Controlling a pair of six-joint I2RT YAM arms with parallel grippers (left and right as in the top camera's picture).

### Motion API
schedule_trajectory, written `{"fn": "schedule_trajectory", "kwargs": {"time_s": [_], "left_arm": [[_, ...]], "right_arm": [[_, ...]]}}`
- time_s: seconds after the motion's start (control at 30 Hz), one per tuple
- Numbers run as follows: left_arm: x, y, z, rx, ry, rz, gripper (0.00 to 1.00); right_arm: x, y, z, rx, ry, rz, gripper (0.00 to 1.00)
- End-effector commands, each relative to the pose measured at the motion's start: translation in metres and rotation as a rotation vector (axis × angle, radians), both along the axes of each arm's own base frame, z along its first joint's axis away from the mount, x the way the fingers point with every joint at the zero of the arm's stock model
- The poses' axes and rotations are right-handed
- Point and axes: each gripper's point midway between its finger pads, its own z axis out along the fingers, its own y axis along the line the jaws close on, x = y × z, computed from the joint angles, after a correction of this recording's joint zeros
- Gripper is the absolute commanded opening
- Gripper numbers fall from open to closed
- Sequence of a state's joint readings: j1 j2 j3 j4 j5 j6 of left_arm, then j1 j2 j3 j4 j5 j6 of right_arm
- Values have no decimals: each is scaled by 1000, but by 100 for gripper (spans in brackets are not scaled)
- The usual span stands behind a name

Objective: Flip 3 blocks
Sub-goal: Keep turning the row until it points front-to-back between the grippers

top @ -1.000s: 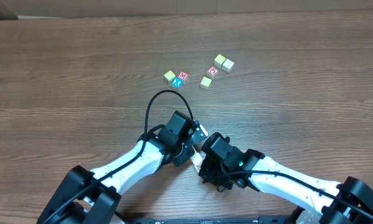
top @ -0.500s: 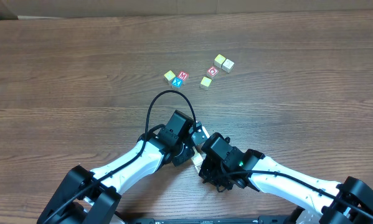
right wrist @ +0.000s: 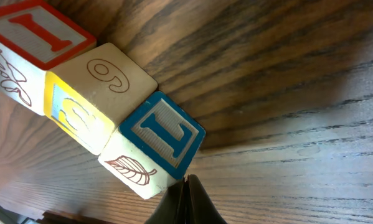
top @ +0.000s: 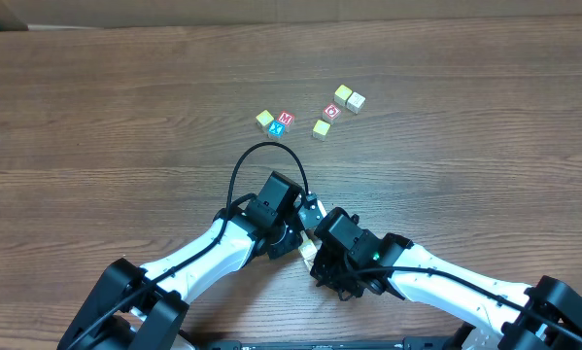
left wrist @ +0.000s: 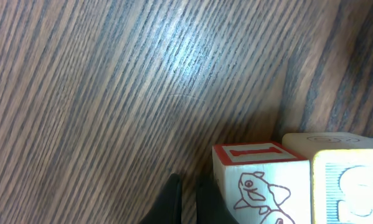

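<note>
The left gripper (left wrist: 187,202) has its fingers drawn together, with only a sliver of wood grain showing between the tips and nothing pinched. In its wrist view the red block (left wrist: 261,180) sits right at 3 o'clock of the tips. It is red-rimmed on top with a small animal drawn on its pale side. Whether it touches the tips cannot be told. The yellow block (left wrist: 348,180) butts against the red one's far side.

The right gripper (right wrist: 185,200) is pressed fully together and holds nothing. The lower corner of the blue block (right wrist: 164,134) sits just at 12 o'clock of its tips, and contact cannot be told. That block has a blue letter face up and a leaf drawn on its pale side.

The three blocks (right wrist: 105,106) lie in one tight row, face to face: red, yellow, blue. In the right wrist view the row runs from 10 o'clock to 5 o'clock. From overhead it lies between the two grippers, at 6 o'clock of the table (top: 96,117), mostly hidden under the wrists.

A black cable (top: 261,144) loops out from the left arm toward 12 o'clock. Further out, at 12 to 1 o'clock and well apart from the row, a scatter of cubes (top: 321,128) lies on the wood. Open wood stretches at 9 and 3 o'clock, and beyond the cubes to the far edge at 12.
</note>
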State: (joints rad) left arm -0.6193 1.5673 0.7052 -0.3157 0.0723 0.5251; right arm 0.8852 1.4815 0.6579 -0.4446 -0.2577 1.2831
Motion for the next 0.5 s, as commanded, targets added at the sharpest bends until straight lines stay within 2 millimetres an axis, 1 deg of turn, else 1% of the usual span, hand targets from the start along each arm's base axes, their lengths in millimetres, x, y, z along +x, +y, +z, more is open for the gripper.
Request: {"fn": "schedule_trajectory", "kwargs": {"time_s": [0.0, 0.47], "left_arm": [[-18, -10, -6, -42, 69, -67, 4], [-18, -10, -6, -39, 64, -80, 4]], "right_arm": [[6, 5, 1, 6, -41, -3, 4], [6, 8, 3, 16, -38, -17, 4]]}}
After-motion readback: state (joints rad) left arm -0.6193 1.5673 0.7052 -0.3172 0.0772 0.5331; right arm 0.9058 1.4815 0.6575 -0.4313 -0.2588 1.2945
